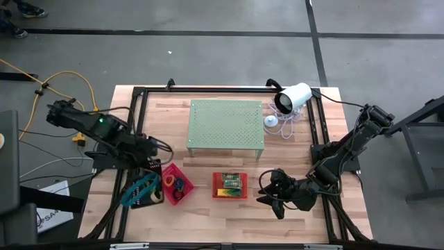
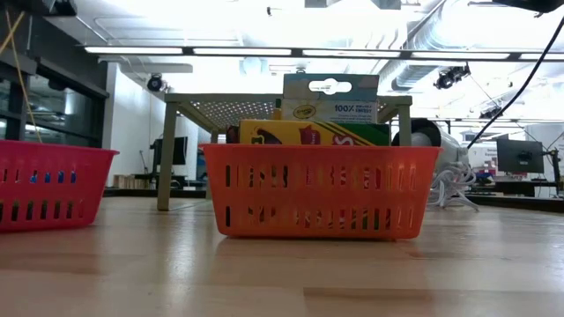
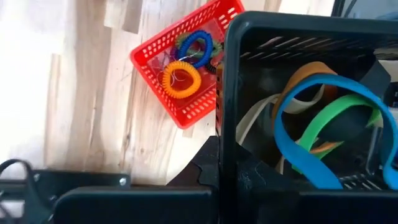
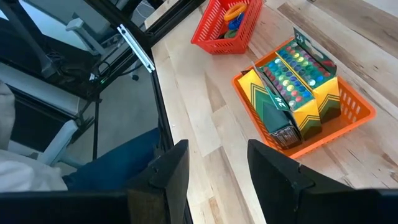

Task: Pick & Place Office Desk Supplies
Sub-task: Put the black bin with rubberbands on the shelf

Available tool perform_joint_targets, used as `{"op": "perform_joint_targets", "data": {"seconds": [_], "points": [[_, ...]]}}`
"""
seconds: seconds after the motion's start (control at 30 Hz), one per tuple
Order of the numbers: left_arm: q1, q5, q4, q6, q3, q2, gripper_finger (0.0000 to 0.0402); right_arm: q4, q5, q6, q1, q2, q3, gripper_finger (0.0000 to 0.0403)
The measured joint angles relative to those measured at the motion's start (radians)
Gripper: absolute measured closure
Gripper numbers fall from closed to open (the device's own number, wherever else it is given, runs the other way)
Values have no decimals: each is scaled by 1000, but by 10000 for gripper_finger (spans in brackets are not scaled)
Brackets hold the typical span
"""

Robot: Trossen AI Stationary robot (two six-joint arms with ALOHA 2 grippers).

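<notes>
Office desk supplies lie sorted in three trays along the lower part of the high view. The left gripper (image 1: pixel 142 182), its fingers fully closed, is at the lower left, holding up by its rim the black plastic square tray (image 3: pixel 249 81), which holds wide blue (image 3: pixel 292 140), green (image 3: pixel 336 115) and tan rubber-band loops (image 3: pixel 305 78). Just to that tray's right, on the table well below it, stands the pink-red slotted plastic tray (image 1: pixel 182 198), with an orange coiled ring (image 3: pixel 181 79) and a blue coiled ring (image 3: pixel 194 46) inside. Farther right, at lower centre, the orange slotted plastic tray (image 4: pixel 364 115) carries yellow-and-green crayon and marker packs (image 4: pixel 292 87), upright in the low view. The right gripper (image 4: pixel 217 168) is held well above the wooden table (image 1: pixel 208 215) to the right of the orange tray, its fingers parted with nothing between them. Above centre stands the pale green perforated metal stand (image 1: pixel 226 125), and a white camera (image 1: pixel 293 97) sits to its upper right.
</notes>
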Motion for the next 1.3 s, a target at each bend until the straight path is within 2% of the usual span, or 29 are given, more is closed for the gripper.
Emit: {"op": "perform_joint_targets", "data": {"seconds": [0.33,0.67,0.83,1.03,1.17,1.3], "points": [[60,-11,-201,59,216,58,401,0,0,0,0,0,0,252],[122,-11,-198,168,231,114,401,0,0,0,0,0,0,252],[256,44,-156,322,231,154,401,0,0,0,0,0,0,252],[469,155,-102,513,231,224,401,0,0,0,0,0,0,252],[613,208,-91,637,239,296,401,0,0,0,0,0,0,252],[729,222,-99,764,297,394,401,0,0,0,0,0,0,252]]}}
